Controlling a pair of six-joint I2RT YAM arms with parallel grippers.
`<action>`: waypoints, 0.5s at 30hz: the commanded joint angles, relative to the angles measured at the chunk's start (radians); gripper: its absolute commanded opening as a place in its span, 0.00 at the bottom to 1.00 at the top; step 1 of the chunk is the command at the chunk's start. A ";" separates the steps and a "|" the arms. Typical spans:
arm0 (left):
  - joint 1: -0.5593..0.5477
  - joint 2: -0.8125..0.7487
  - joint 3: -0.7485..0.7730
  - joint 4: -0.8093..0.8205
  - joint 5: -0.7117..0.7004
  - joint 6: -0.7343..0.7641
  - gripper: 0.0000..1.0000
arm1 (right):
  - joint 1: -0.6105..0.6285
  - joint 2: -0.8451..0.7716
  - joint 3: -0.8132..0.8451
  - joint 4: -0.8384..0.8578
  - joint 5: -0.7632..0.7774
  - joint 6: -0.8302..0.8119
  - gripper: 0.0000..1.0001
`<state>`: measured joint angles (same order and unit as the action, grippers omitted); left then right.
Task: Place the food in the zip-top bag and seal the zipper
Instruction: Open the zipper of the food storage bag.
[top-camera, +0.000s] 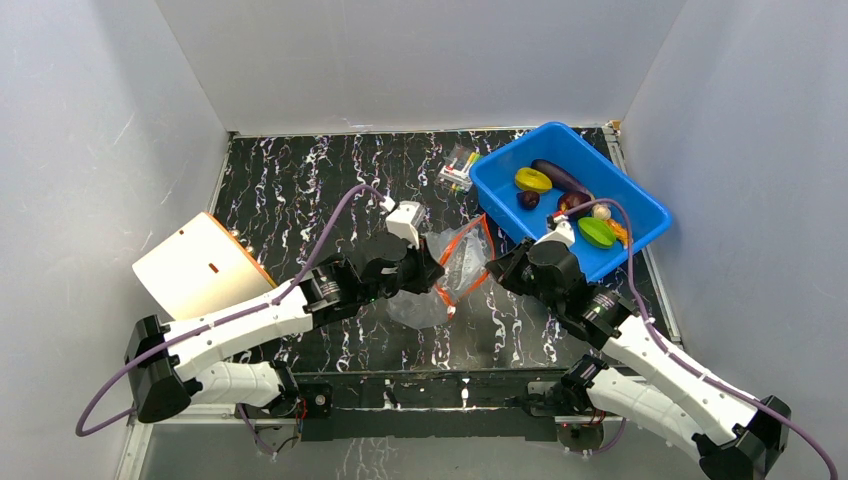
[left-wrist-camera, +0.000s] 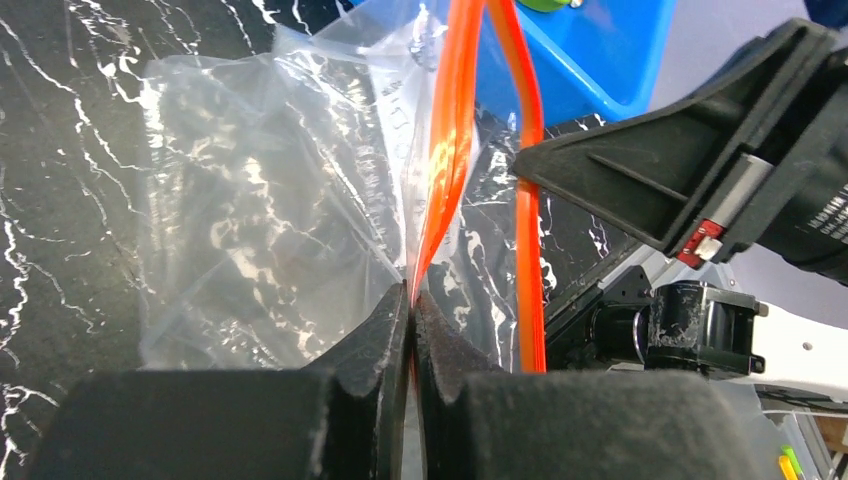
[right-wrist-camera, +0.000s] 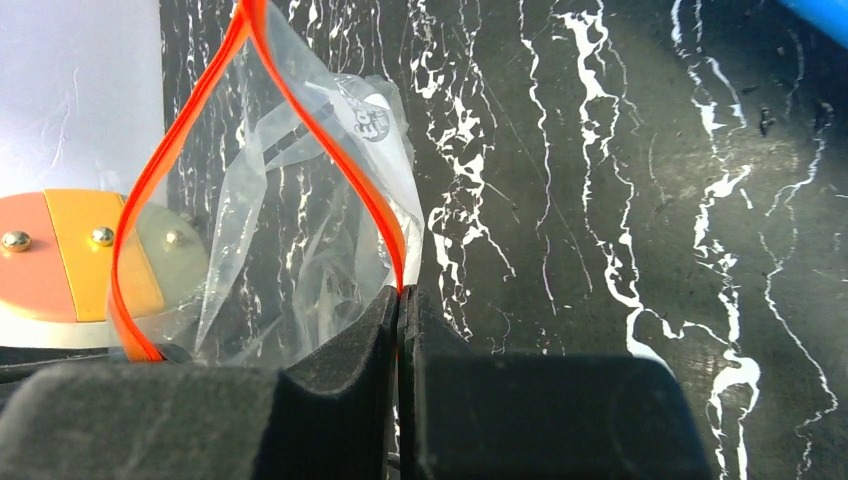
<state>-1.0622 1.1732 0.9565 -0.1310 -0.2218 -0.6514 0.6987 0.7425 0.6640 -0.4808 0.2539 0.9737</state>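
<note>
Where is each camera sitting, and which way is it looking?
Top external: above and behind the arms, looking down at the table; both arms show.
Left wrist: on the left arm, facing right across the zip-top bag toward the blue bin; shut left gripper shows.
Right wrist: on the right arm, facing left through the bag's mouth; shut right gripper shows.
Both wrist views share the zipper.

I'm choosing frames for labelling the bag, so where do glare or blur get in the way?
Top external: sharp, though the zip-top bag is faint against the table. Left wrist: white glare streaks the film, zipper glows overexposed, left gripper soft. Right wrist: right gripper soft; bag crisp.
</note>
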 joint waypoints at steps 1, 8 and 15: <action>0.007 -0.038 0.067 -0.078 -0.065 -0.006 0.04 | 0.001 -0.048 0.047 0.003 0.054 -0.006 0.00; 0.006 -0.005 0.159 -0.131 0.002 0.024 0.19 | 0.001 -0.010 0.084 0.172 -0.165 -0.071 0.00; 0.007 0.016 0.248 -0.153 0.116 0.107 0.54 | 0.001 0.031 0.181 0.223 -0.241 -0.107 0.00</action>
<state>-1.0615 1.1782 1.1088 -0.2470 -0.1856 -0.6064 0.6987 0.7731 0.7475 -0.3759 0.0814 0.9043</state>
